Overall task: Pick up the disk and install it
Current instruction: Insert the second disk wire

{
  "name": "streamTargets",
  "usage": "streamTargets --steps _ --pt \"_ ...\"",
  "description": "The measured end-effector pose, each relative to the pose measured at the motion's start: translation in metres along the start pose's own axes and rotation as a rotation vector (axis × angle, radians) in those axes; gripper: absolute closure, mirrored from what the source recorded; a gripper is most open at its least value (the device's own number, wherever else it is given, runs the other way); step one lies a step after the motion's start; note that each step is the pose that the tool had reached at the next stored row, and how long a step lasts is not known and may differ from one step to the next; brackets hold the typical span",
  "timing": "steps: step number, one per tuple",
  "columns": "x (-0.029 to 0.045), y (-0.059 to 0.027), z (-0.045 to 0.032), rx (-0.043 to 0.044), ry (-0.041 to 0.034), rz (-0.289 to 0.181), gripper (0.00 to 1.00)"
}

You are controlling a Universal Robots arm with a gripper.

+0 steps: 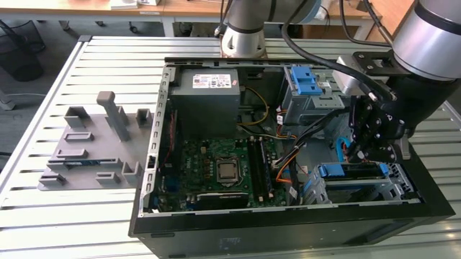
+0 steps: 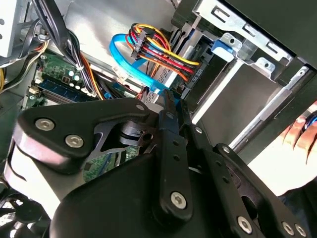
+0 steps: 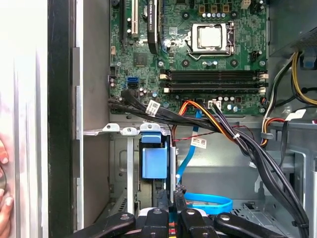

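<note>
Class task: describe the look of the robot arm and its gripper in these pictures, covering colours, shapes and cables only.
The arm is made of thick rounded silver-grey segments with a pale blue joint cap, and black cables run along it towards the wrist. The gripper is matt black: in the second wrist view its flat linkage bars are joined by round silver bolt heads, and a rounded black plate sits beside them.

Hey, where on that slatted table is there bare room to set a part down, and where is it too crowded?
The slatted table is bare in front of the grey holder tray, and behind that tray. It is crowded inside the case: the gripper hangs over the drive cage among cables, beside the motherboard.
</note>
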State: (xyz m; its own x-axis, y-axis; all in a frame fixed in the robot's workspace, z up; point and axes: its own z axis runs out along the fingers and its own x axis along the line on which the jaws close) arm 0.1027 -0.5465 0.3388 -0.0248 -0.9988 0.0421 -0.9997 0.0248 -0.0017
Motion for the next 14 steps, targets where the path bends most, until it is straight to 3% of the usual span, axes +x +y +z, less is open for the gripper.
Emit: streamTargets --steps 1,4,8,14 --pt "0.0 0.0 0.0001 -0.0001 -0.0028 0.0 0.84" --pt "0.0005 0.0 0.0008 -0.0005 -0.0216 0.0 0.84" --pt "0.008 -0.0002 0.0033 -0.001 -0.0438 0.0 0.84" --pt "0.0097 -0.0002 0.0042 -0.0012 -0.0496 0.0 0.84"
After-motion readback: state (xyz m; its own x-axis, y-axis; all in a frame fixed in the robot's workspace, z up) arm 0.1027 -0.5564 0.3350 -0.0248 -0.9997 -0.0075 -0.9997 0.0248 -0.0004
